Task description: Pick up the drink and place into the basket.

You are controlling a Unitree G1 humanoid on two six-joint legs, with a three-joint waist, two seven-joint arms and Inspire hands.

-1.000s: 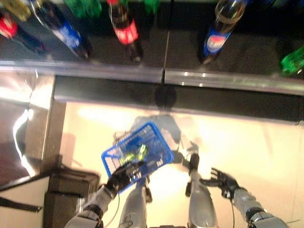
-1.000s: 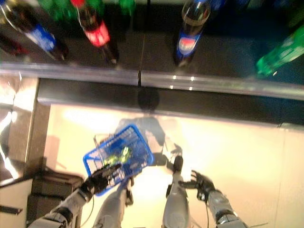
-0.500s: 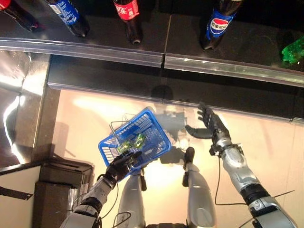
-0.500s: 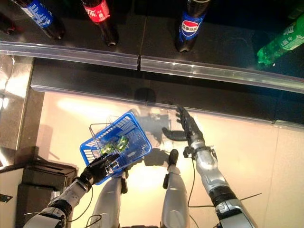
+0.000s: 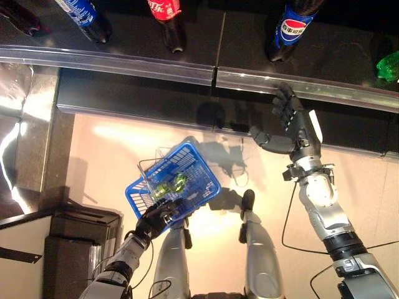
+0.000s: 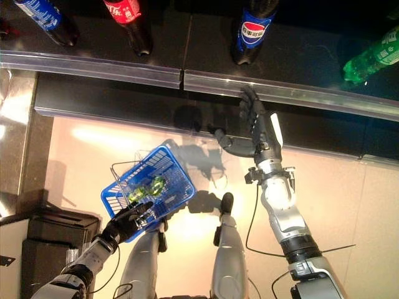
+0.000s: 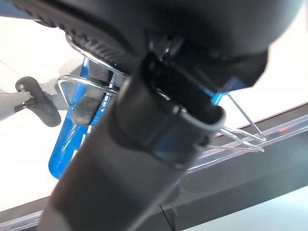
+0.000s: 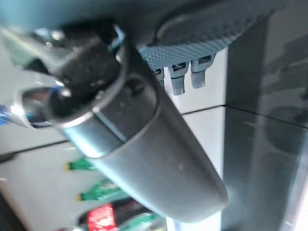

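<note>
My left hand (image 5: pixel 156 218) is shut on the wire handle of a blue basket (image 5: pixel 199 176), held low over the floor; green items lie inside the basket. My right hand (image 5: pixel 292 121) is open, fingers straight and thumb spread, raised just below the shelf's clear rail. Directly beyond it stands a dark cola bottle with a blue label (image 5: pixel 288 30) on the dark shelf (image 5: pixel 137 43). The hand holds nothing and stays short of the bottle. In the left wrist view the basket (image 7: pixel 65 149) hangs under the hand.
More drinks stand along the shelf: a red-labelled cola (image 5: pixel 168 15), another blue-labelled bottle (image 5: pixel 84 15) and a green bottle (image 6: pixel 374 56) at the right. A clear rail (image 5: pixel 156 65) fronts the shelf. A dark box (image 5: pixel 81 249) sits at the lower left.
My right hand has risen from near the floor to the shelf's rail, toward the blue-labelled cola. The basket stays in my left hand.
</note>
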